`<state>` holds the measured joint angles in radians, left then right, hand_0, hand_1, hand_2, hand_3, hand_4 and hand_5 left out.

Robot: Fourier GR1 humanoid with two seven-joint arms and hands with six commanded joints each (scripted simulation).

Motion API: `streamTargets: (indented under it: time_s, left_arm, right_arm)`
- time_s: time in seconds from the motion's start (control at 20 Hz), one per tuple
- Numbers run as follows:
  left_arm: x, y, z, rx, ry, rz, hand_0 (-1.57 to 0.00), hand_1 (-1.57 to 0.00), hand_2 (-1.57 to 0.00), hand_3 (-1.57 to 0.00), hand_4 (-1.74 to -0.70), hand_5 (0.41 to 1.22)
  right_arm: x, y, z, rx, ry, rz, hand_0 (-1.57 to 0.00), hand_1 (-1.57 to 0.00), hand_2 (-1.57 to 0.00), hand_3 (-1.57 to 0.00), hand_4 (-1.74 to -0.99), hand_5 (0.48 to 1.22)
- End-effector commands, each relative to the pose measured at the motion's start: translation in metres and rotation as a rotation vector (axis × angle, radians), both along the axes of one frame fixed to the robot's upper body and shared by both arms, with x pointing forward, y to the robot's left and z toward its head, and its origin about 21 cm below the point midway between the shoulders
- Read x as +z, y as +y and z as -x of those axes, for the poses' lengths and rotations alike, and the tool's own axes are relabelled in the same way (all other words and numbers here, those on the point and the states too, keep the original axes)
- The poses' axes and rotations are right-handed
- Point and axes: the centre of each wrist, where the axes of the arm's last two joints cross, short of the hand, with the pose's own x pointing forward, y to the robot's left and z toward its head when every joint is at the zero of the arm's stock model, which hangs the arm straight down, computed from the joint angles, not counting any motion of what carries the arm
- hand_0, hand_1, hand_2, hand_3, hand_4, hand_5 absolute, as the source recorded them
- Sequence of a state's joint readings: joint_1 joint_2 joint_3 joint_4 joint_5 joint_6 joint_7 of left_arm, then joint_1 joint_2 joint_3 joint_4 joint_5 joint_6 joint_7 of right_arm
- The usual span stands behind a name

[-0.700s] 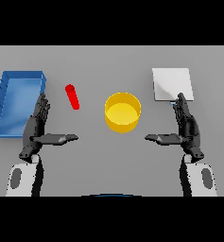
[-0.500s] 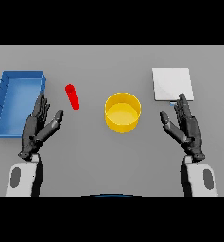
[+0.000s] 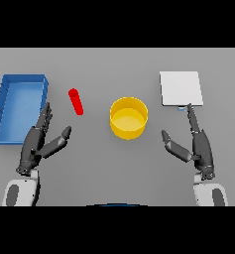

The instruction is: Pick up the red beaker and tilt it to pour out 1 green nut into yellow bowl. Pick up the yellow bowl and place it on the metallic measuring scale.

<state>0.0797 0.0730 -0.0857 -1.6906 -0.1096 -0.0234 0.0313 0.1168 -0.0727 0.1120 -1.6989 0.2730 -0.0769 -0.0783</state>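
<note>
- Red beaker (image 3: 76, 101) lies on grey table (image 3: 114, 64), between blue tray (image 3: 5, 106) and yellow bowl (image 3: 129, 117).
- Metallic scale (image 3: 181, 88) right of bowl.
- Left hand (image 3: 37, 143), right hand (image 3: 198, 144): fingers straight, spread, holding nothing.

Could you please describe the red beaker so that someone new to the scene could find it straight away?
Start at the blue tray on the table's left side. Between it and the yellow bowl in the middle lies the red beaker, just beyond the left hand. It is the only red thing, small and slim.
</note>
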Motion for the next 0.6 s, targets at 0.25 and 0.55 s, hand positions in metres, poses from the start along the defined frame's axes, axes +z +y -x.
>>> streamTargets:
  time_s: [0.25, 0.55]
  left_arm:
    - [-0.014, -0.017, -0.026, -0.03, 0.036, -0.027, 0.0, 0.0, 0.0, 0.0, -1.21, 0.615]
    - [-0.027, -0.019, -0.064, -0.027, 0.035, -0.081, 0.0, 0.0, 0.0, 0.0, -1.25, 0.65]
  right_arm:
    - [0.0, -0.003, 0.003, 0.021, -0.006, -0.023, 0.0, 0.0, 0.0, 0.0, -1.236, 0.623]
    - [-0.002, -0.006, 0.006, 0.04, -0.007, -0.048, 0.0, 0.0, 0.0, 0.0, -1.28, 0.634]
